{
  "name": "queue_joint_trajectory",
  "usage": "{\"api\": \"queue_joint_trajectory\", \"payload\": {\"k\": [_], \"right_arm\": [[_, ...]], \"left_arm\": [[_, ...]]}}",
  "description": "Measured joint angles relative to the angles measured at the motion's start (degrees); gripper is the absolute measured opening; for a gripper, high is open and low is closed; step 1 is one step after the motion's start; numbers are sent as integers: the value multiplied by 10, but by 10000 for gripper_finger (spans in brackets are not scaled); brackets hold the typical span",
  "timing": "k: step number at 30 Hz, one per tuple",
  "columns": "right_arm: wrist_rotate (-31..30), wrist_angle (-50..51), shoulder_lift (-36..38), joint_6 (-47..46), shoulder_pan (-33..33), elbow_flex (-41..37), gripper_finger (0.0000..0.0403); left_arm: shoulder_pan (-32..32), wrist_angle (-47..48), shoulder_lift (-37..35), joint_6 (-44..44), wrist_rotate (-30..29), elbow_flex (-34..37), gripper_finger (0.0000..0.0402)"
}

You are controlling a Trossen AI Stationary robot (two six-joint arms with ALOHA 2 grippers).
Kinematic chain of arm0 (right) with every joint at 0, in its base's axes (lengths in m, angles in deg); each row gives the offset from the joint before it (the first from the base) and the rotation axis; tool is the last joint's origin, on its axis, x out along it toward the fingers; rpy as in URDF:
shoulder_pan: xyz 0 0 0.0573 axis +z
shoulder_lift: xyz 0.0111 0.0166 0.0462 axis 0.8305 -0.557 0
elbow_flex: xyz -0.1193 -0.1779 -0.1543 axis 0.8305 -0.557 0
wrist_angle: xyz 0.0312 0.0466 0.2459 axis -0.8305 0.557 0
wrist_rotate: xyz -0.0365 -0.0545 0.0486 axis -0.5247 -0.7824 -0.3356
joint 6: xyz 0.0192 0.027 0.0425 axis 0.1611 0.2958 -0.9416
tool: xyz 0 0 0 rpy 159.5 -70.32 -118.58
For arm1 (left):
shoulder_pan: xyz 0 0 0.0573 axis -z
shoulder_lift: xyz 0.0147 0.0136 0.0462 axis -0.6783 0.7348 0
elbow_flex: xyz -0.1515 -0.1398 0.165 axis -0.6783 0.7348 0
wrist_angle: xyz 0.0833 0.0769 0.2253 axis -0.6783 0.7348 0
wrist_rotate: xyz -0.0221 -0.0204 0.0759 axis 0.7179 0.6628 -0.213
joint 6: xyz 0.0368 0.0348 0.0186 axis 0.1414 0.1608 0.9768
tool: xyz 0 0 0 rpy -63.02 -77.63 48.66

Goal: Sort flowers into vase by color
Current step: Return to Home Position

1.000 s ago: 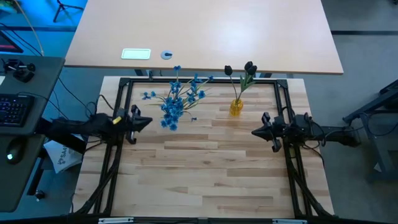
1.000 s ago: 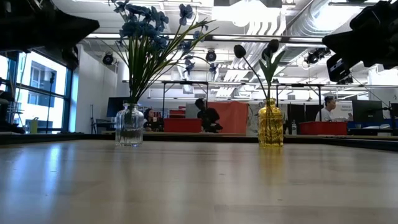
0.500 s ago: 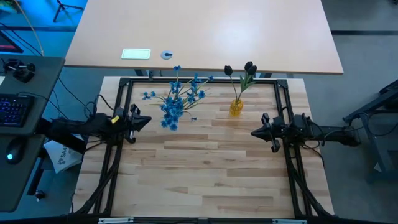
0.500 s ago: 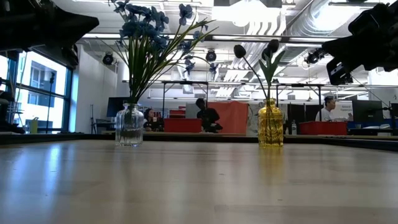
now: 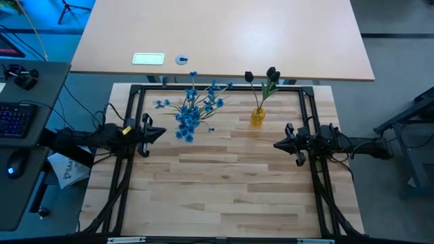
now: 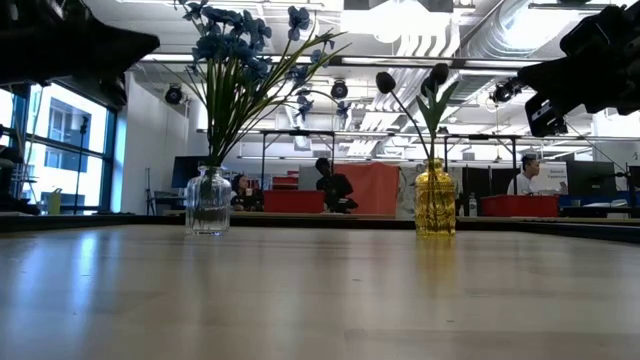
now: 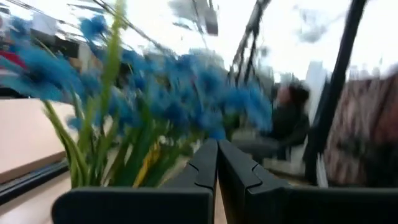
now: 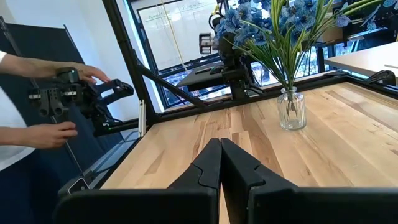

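Observation:
Several blue flowers [image 5: 192, 108] stand with their stems in a clear glass vase [image 6: 208, 203] at the far left of the wooden table. Two dark tulip-like buds [image 5: 271, 73] stand in a yellow vase [image 5: 257, 116] at the far right. In the low view the blue flowers [image 6: 240, 40] and the dark buds [image 6: 436, 73] rise above their vases. My left gripper [image 5: 163, 131] hovers shut near the left edge, pointing at the blue flowers [image 7: 155, 93]. My right gripper [image 5: 275, 144] hovers shut near the right edge, nothing in it, facing the clear vase [image 8: 291, 109].
A black metal frame [image 5: 217, 87] rings the table. Beyond the far edge stands a second tan table with a white card [image 5: 148, 58] and a small round thing [image 5: 182, 59]. A keyboard [image 5: 13, 118] lies off to the left. A person's hands [image 8: 62, 74] hold a device beyond the near edge.

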State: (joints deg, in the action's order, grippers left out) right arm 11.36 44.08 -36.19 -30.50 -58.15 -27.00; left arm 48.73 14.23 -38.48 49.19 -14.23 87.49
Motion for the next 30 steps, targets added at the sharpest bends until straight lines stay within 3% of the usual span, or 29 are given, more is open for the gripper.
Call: {"api": "queue_joint_trajectory", "payload": {"k": [9,17,30], "right_arm": [[0,0,0,0,0,0,0],[0,0,0,0,0,0,0],[0,0,0,0,0,0,0]], "left_arm": [[0,92,0,99,92,0,0],[2,124,0,22,93,0,0],[2,124,4,22,92,0,0]]}}
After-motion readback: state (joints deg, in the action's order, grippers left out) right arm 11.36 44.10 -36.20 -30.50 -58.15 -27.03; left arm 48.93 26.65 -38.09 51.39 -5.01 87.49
